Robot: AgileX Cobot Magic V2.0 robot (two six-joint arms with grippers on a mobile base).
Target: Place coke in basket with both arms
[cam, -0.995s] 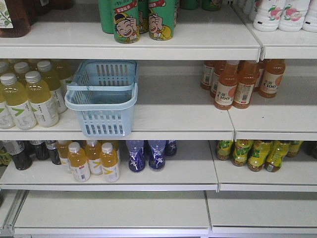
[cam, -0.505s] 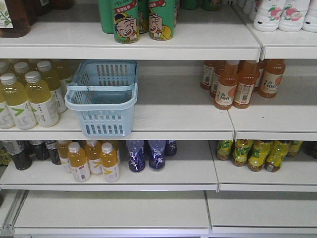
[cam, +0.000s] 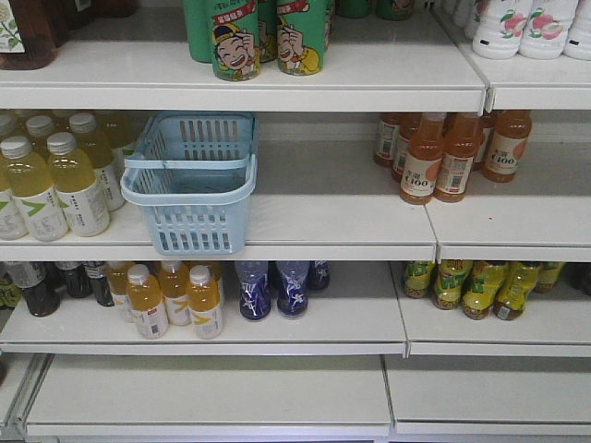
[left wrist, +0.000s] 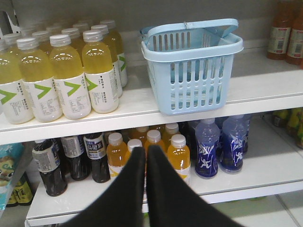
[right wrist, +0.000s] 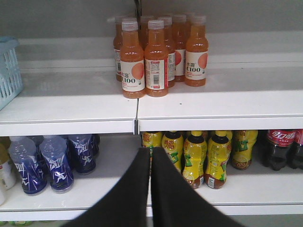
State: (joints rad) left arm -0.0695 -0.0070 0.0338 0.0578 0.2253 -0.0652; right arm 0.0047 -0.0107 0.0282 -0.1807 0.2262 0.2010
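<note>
Both end effectors are pressed shut, with only a thin line between the black fingers, and they hold nothing. In the left wrist view the left end effector (left wrist: 146,150) hangs in front of the shelves, lower than the basket (left wrist: 189,85) and a little to its left. In the right wrist view the right end effector (right wrist: 150,151) hangs well to the right of the basket (right wrist: 7,71), and only one corner of the basket shows at the picture's edge.

The basket (cam: 194,226) stands upright at the front edge of the middle shelf (cam: 332,221), and its hoop handle lies low across the top. Just beside it on the left stand pale yellow drink bottles (cam: 55,180). Orange drink bottles (cam: 443,152) stand on the same level, well apart from it to the right. Green cans (cam: 235,37) stand on the shelf above the basket. On the shelf below it stand small orange-yellow bottles (cam: 175,300) and blue bottles (cam: 272,288). Far to the lower right of the basket, the right wrist view shows dark cola bottles with red labels (right wrist: 279,149).
</note>
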